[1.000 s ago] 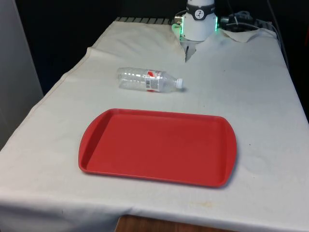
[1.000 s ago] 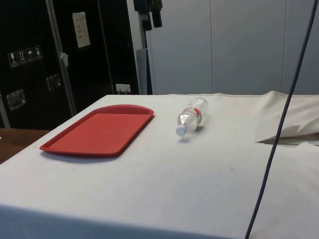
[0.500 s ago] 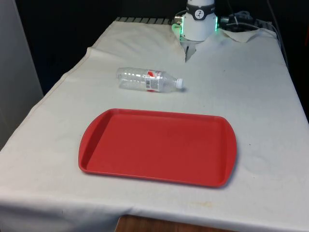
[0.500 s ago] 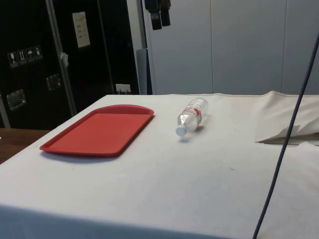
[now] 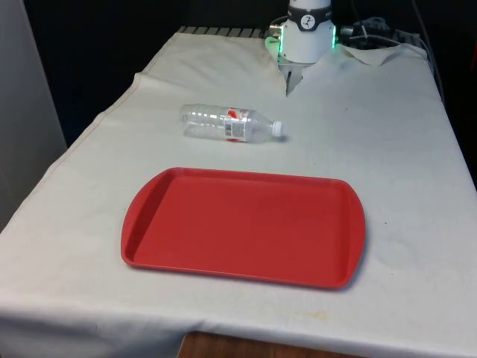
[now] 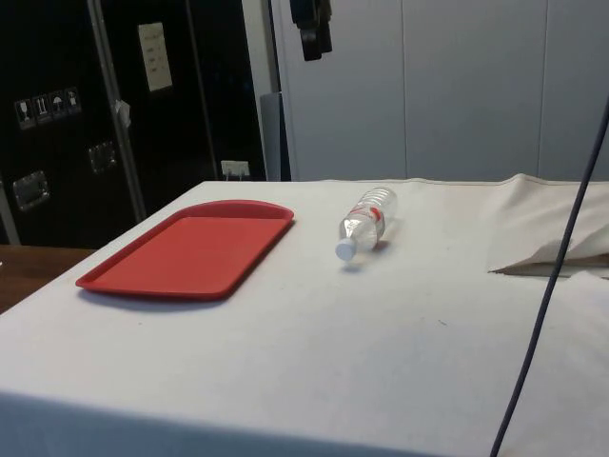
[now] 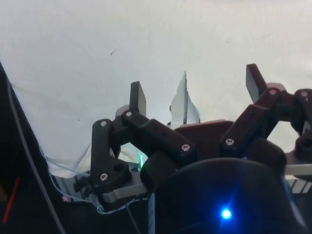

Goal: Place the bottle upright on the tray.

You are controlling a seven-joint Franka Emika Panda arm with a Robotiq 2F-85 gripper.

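A clear plastic bottle (image 5: 229,123) with a white cap and a red-and-white label lies on its side on the white cloth, cap towards the front view's right. In the side view the bottle (image 6: 364,221) lies to the right of the tray. The red tray (image 5: 242,226) rests flat near the table's front edge with nothing on it; the side view has the tray (image 6: 190,249) at its left. My gripper (image 6: 312,29) hangs high above the table, well above the bottle. In the wrist view the gripper (image 7: 197,90) is open, with only white cloth between its fingers.
The cloth has a raised fold (image 5: 287,82) in front of the robot's base and a lifted wrinkle (image 6: 552,257) at the side view's right. A dark cable (image 6: 552,286) hangs across that same side. Dark cabinets stand beyond the tray.
In the side view my gripper has drifted steadily to the right at the same height. The bottle and the tray have not moved.
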